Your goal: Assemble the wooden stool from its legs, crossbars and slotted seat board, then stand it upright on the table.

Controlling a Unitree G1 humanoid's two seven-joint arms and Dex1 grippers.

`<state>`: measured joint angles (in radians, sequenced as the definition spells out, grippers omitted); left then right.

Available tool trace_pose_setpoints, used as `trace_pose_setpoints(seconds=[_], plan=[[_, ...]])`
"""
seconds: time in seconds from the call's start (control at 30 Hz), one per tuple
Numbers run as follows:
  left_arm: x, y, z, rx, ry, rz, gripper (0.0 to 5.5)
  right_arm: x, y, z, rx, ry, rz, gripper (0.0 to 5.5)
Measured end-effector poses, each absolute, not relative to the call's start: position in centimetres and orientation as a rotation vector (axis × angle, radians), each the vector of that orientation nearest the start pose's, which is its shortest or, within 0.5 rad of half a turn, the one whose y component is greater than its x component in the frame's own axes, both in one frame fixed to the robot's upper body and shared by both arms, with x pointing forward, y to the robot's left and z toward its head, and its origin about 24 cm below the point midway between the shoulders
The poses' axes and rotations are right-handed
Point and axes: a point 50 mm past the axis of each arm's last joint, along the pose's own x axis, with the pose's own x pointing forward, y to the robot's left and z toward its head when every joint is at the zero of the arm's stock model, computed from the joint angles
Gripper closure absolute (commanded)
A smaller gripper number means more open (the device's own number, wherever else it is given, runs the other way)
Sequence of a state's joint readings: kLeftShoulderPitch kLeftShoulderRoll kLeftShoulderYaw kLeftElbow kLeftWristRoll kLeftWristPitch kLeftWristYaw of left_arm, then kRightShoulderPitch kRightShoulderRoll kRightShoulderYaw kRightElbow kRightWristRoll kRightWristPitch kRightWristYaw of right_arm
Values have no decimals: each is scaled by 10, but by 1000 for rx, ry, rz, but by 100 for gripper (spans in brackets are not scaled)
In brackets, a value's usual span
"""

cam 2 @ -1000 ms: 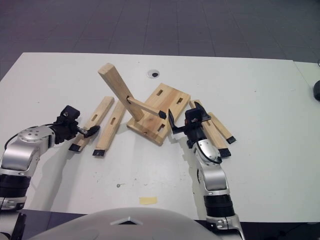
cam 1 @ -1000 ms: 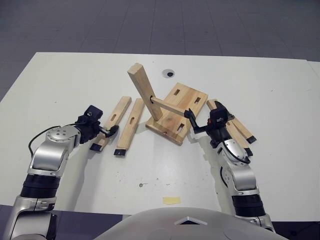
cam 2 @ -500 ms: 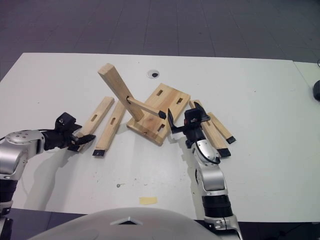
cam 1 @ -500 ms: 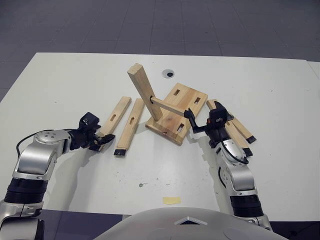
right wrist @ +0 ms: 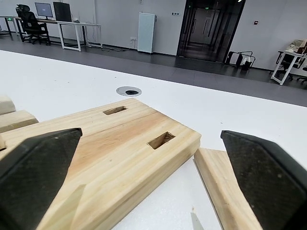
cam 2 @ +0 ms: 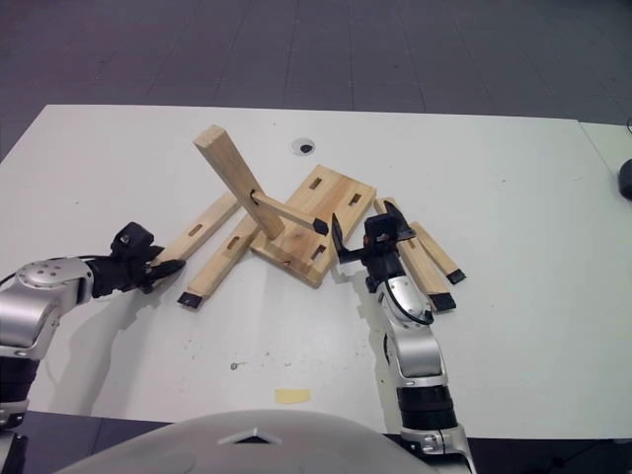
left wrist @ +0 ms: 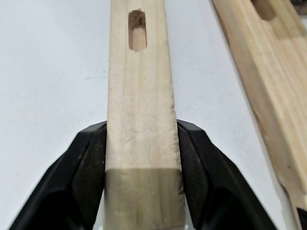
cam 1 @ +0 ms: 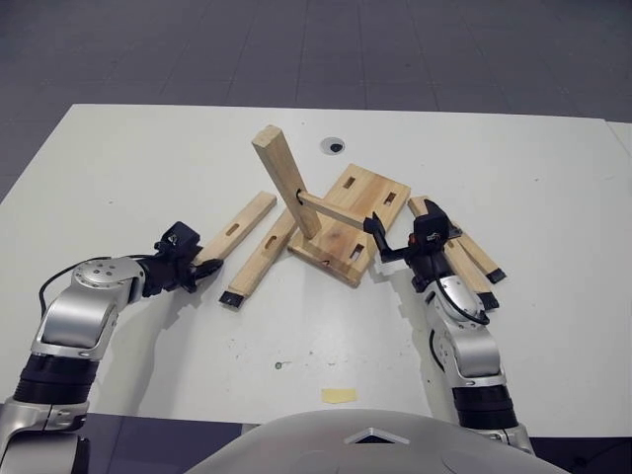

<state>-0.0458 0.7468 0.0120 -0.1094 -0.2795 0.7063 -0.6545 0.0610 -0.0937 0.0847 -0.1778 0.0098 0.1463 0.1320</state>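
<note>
Apparently the step in hand is taking up a second leg (cam 1: 237, 227): the left claw (cam 1: 200, 270) is clamped on that leg's near end, the leg lying flat, left of the table's (cam 1: 148, 158) middle, beside another loose leg (cam 1: 259, 260). Held so close to one end, it will likely droop, so lift slowly and keep it from knocking its neighbour. The seat board (cam 1: 346, 222) lies mid-table with one leg (cam 1: 284, 178) standing tilted in it and a crossbar (cam 1: 334, 211) jutting from that leg. The right claw (cam 1: 400, 235), fingers wide apart at the board's near right corner, might steady it. More wooden pieces (cam 1: 464, 252) lie towards the right edge. The white table has a cable hole (cam 1: 335, 145) near its far edge and yellow tape (cam 1: 339, 396) by the near edge; beyond are grey floor tiles (cam 1: 197, 49), desks (right wrist: 72, 28) and a dark doorway (right wrist: 206, 24).
</note>
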Motion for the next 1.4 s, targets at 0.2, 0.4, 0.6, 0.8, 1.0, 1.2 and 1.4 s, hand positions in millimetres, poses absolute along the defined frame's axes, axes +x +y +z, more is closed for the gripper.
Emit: trace_pose_setpoints(seconds=[0.2, 0.4, 0.6, 0.8, 1.0, 1.2, 1.4], plan=[[276, 258, 99, 214, 385, -303, 347, 246, -156, 61, -42, 12, 153, 10], [314, 205, 178, 146, -89, -378, 347, 277, -178, 130, 233, -185, 232, 10], [312, 178, 172, 168, -111, -515, 347, 280, -169, 172, 654, -268, 500, 10], [293, 125, 158, 151, -148, -713, 347, 279, -143, 194, 970, -192, 703, 10], [276, 106, 158, 156, -169, -815, 347, 278, -141, 193, 993, -106, 745, 10], [270, 96, 153, 152, -160, -847, 347, 288, -143, 190, 963, -62, 748, 40], [266, 92, 152, 231, -175, -855, 347, 296, -136, 198, 926, -15, 782, 144]])
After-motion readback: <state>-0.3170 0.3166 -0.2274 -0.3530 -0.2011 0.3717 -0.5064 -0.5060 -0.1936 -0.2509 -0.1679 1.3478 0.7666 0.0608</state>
